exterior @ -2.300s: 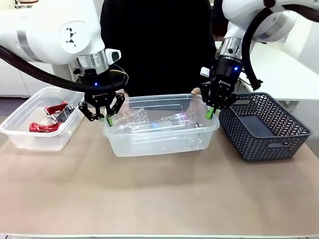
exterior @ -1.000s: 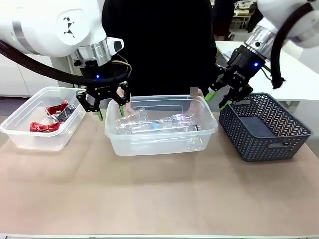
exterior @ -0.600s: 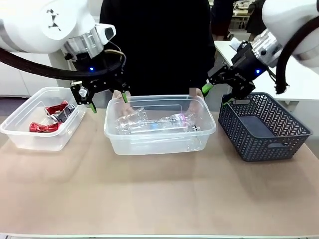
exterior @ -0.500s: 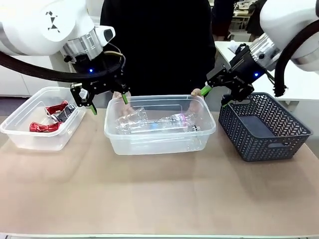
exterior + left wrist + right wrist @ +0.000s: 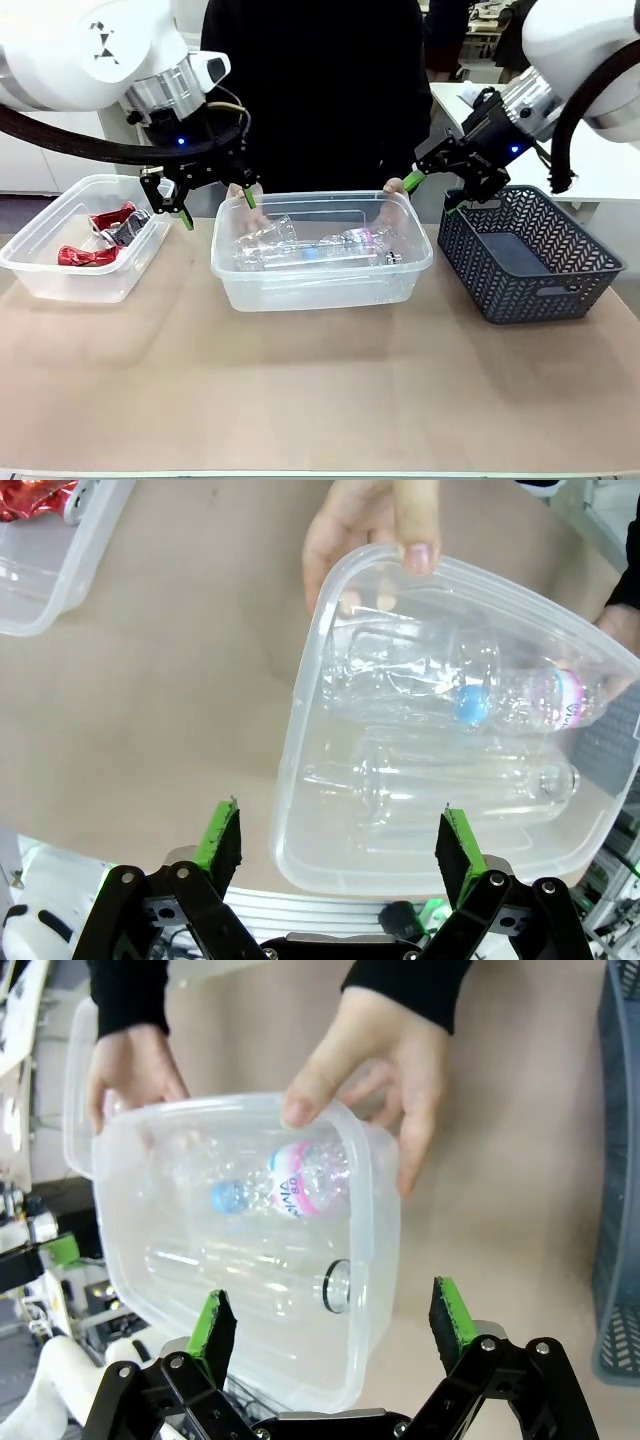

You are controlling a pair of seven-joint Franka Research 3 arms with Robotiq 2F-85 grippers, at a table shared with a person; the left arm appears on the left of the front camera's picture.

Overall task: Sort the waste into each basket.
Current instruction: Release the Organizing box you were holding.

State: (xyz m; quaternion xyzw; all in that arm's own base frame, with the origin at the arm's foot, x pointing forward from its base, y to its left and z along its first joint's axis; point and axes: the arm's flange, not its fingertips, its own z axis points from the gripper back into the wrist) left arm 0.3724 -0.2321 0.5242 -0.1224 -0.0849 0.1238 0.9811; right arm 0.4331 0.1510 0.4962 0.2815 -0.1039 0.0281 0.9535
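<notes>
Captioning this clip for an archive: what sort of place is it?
Probably a robotics lab: two white arms work a brown table shared with a person, sorting bottles into a clear tub, white cabinets behind.

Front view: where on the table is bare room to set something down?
Bare: the table's near strip, in front of the left tub, middle tub and grey basket. Crowded: the gaps between them are narrow, and the person's hands hold the middle tub's far rim.
</notes>
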